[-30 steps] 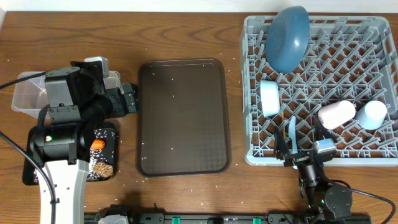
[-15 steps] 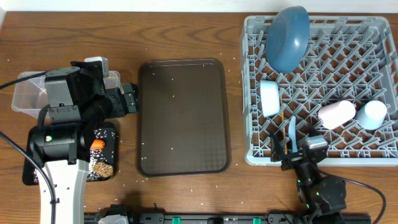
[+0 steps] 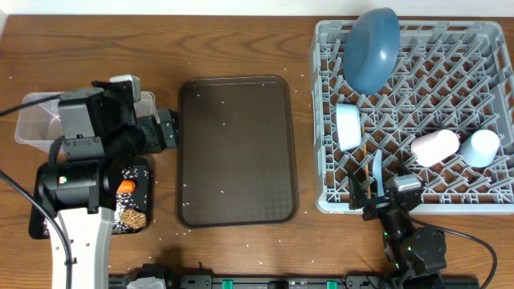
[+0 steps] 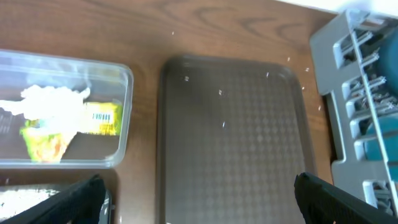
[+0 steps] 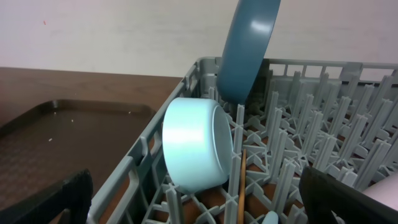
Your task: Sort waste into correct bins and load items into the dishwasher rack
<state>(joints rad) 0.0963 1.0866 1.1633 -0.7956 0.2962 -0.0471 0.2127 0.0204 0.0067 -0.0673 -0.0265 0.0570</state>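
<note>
The grey dishwasher rack (image 3: pixel 474 204) at the right holds the dark blue plate (image 3: pixel 372 48), pale bowl (image 3: pixel 348 127), pink cup (image 3: pixel 434 147), light blue cup (image 3: pixel 484 148), light blue utensil (image 3: pixel 377 170) and a wooden chopstick (image 5: pixel 242 180). My right gripper (image 3: pixel 373 197) is open and empty at the rack's front left corner, facing the bowl (image 5: pixel 196 143). My left gripper (image 3: pixel 166 128) is open and empty between the clear tub (image 3: pixel 32 132) and the brown serving tray. The tub (image 4: pixel 124 106) holds the tissue (image 4: pixel 53 99) and wrapper (image 4: pixel 50 134). The black tray (image 3: pixel 38 221) holds the carrot (image 3: pixel 125 187) and crumbs (image 3: pixel 131 217).
The large dark brown serving tray (image 3: pixel 235 150) lies in the middle of the wooden table, with only small specks on it. My left arm's body covers part of the tub and of the black tray in the overhead view.
My right arm has shifted slightly at the rack's front edge, its gripper now a little lower. The left arm has not moved.
</note>
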